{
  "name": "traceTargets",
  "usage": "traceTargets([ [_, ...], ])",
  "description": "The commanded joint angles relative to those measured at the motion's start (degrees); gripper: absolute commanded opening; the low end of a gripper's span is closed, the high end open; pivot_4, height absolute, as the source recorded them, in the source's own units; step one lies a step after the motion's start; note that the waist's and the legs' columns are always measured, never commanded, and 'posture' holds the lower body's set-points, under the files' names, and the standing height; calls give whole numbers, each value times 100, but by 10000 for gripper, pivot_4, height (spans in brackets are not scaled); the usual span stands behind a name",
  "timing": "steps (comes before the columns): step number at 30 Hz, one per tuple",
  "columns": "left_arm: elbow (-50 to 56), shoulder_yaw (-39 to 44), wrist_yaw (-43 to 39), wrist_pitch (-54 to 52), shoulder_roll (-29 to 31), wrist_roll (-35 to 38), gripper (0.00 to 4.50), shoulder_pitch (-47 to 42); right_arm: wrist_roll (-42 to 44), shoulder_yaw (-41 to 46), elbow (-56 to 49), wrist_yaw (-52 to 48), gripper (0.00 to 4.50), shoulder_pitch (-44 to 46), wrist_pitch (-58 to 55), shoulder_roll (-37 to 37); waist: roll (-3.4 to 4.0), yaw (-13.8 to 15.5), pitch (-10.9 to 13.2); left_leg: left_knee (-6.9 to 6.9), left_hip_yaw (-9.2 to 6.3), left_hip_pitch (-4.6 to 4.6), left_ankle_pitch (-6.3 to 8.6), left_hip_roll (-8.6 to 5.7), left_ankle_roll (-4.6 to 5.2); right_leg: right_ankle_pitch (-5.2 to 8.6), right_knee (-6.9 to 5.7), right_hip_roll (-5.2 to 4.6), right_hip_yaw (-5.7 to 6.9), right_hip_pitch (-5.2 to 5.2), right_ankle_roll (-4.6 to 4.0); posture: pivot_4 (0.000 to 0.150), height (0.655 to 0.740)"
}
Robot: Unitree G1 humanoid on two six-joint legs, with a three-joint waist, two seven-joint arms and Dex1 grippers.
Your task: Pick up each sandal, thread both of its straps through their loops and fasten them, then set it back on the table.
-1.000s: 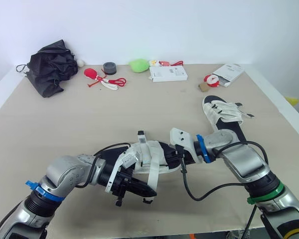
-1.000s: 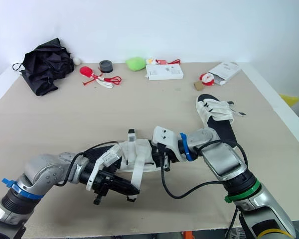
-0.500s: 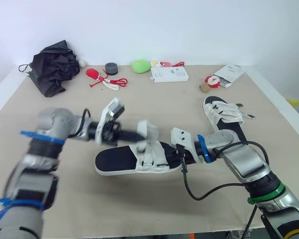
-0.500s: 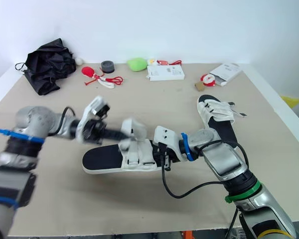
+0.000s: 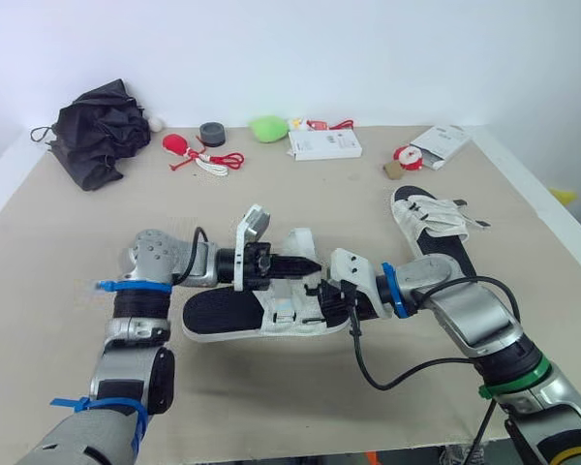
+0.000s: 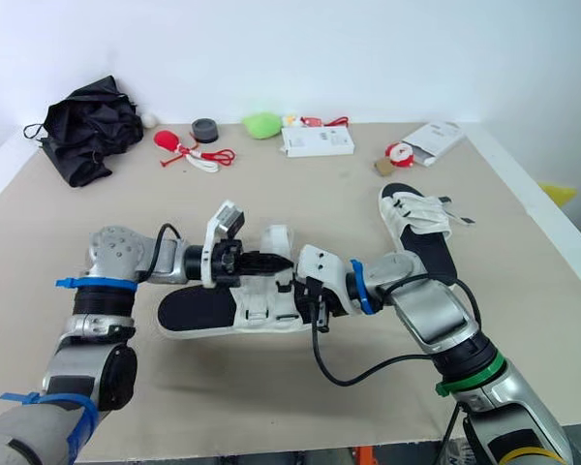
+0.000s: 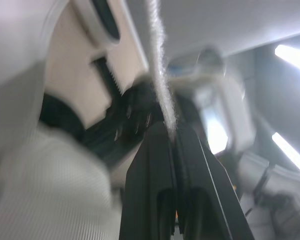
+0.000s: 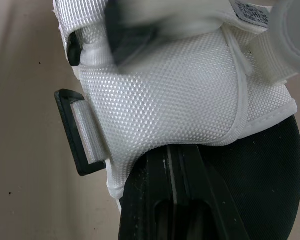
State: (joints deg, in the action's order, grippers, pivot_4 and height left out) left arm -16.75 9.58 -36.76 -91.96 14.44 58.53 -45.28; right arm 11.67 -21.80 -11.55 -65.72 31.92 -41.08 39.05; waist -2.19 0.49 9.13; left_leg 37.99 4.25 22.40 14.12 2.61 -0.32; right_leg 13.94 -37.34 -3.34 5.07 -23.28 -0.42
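Broad tan bench point(image 5: 300, 208), and a black folded umbrella point(image 5: 102, 126) sits at its far left corner. One sandal point(image 5: 218, 312) is mid-bench, lying flat or just lifted, hard to call. The other sandal point(image 5: 436, 221) rests well to its right. The white box point(image 5: 324, 143) at the far edge is closed, contents unknown.

Left gripper point(image 5: 313, 263): jaws pinched tight on a white strap point(image 7: 160, 95), its fuzzy edge clear in the wrist view. Right gripper point(image 5: 320, 294): jaws shut, tips tucked over the insole beneath the mesh upper. Its wrist view brings up a black loop point(image 8: 75, 132) just beside that mesh.
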Motion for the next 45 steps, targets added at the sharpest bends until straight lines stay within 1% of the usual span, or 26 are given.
traceTargets([
  [1, 523, -107, 26, 34, -22, -35, 513, 145, -143, -318, 235, 13, 0, -204, -150, 52, 0, 1, 0, 0, 0, -1, -1, 0, -2, -2, 0, -2, -1, 2, -3, 1500, 7400],
  [5, 856, -283, 38, 190, -125, -81, 513, 289, -143, -331, 271, 19, 0, -168, -138, 13, 0, 5, 0, 1, -1, 0, -4, 0, -2, -8, 0, 0, 1, 1, -6, 1500, 7400],
  [9, 1072, -379, 177, 397, -383, -176, 513, 388, -150, -332, 298, 43, 0, -170, -121, -14, 1, 2, -1, 0, -1, -1, -4, 3, -3, -8, 0, 0, 0, 1, -6, 1500, 7400],
  [14, 1336, -857, -124, 605, 6, -408, 513, 518, -138, -303, 289, 64, 0, -184, -125, -13, 1, 3, -1, 0, -1, -2, -5, 2, -2, -11, 0, 1, 0, 2, -6, 1500, 7400],
  [20, 1656, -1463, -523, 1319, 295, -777, 513, 702, -131, -302, 275, 116, 0, -222, -112, -22, 3, 3, -3, -1, 0, -4, -5, 5, -2, -12, 0, 5, -1, 2, -6, 1500, 7400],
  [23, 1843, -1713, -653, 1743, 341, -991, 513, 798, -138, -303, 288, 122, 0, -215, -96, -29, 4, 4, -4, -1, 0, -6, -5, 5, -2, -13, 0, 4, -2, 3, -7, 1500, 7400],
  [30, 1933, -1785, -721, 2294, 326, -1277, 513, 890, -143, -301, 288, 123, 0, -226, -76, -12, 6, 10, -7, -1, 0, -6, -9, 4, 5, -15, 0, 4, -1, 4, -3, 1500, 7400],
  [36, 2113, -1858, -846, 2436, 508, -1373, 513, 982, -141, -308, 277, 129, 0, -230, -77, -3, 7, 11, -8, -1, 1, -6, -13, 2, 13, -19, 1, 3, 0, 4, 3, 1500, 7400],
  [39, 2130, -1828, -791, 2606, 487, -1461, 513, 1013, -143, -312, 273, 123, 0, -228, -72, 0, 7, 11, -8, -2, 1, -5, -13, 4, 13, -18, 2, 4, -1, 2, 2, 1500, 7400],
  [45, 2308, -1890, -852, 2583, 511, -1429, 513, 1088, -149, -319, 283, 111, 0, -222, -48, 9, 7, 11, -8, -3, 1, -5, -13, 4, 13, -18, 2, 4, 0, 2, 3, 1500, 7400],
])
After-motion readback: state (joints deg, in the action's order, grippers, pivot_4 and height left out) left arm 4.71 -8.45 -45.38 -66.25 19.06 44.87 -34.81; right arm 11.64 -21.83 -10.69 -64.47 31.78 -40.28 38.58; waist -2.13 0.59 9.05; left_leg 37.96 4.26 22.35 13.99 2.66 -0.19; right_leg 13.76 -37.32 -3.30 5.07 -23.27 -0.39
